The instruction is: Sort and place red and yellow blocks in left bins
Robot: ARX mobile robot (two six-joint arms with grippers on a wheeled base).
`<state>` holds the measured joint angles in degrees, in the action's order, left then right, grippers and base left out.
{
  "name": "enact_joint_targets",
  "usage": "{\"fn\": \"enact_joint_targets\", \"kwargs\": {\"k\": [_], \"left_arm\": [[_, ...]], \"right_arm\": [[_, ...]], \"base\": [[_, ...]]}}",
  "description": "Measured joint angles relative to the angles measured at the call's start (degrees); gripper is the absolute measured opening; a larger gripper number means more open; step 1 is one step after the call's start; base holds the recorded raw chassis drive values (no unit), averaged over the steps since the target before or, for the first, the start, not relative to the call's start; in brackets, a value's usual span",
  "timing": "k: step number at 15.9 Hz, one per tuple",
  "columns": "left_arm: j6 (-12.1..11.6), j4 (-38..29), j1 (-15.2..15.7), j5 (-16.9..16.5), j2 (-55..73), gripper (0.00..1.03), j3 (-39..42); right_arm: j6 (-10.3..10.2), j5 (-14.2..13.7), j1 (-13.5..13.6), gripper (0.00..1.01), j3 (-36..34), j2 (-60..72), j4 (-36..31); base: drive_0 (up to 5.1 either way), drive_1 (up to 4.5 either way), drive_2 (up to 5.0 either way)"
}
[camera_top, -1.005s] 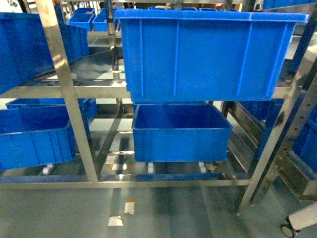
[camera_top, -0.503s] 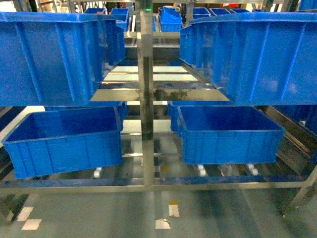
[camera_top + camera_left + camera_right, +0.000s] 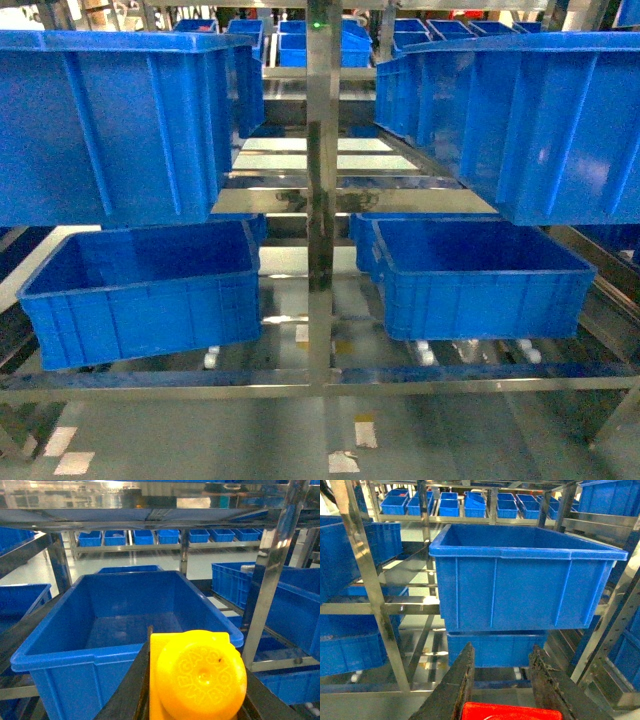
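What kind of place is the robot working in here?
Probably a warehouse or factory storeroom: stainless steel racking holding rows of large blue plastic bins, with more bin-filled shelves behind on a smooth floor.

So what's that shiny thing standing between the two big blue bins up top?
In the head view, an upright steel post of the rack stands between the upper left bin and the upper right bin, with open shelf behind it.

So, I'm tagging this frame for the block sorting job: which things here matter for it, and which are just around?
For the job:
- yellow block, held in the left gripper
- red block, between the right gripper fingers
- left bins: upper, lower

Just around:
- right-hand bins
- steel rack post
- far bins
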<state>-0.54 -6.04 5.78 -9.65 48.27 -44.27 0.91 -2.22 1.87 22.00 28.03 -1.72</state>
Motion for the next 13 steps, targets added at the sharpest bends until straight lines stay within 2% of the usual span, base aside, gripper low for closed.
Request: {"fn": "enact_joint_targets", "kwargs": {"k": [3, 13], "left_arm": [[0.0, 0.0, 0.0, 0.0, 0.2, 0.26, 0.0], [0.0, 0.1, 0.0, 0.0, 0.4, 0.26, 0.0]], "right_arm": [[0.0, 0.0, 0.0, 0.27, 0.0, 0.0, 0.0], [0.0, -0.1, 0.0, 0.27, 0.0, 0.0, 0.0]], "base": [[0.0, 0.00, 0.0], [0.0, 4.23, -4.3]]}}
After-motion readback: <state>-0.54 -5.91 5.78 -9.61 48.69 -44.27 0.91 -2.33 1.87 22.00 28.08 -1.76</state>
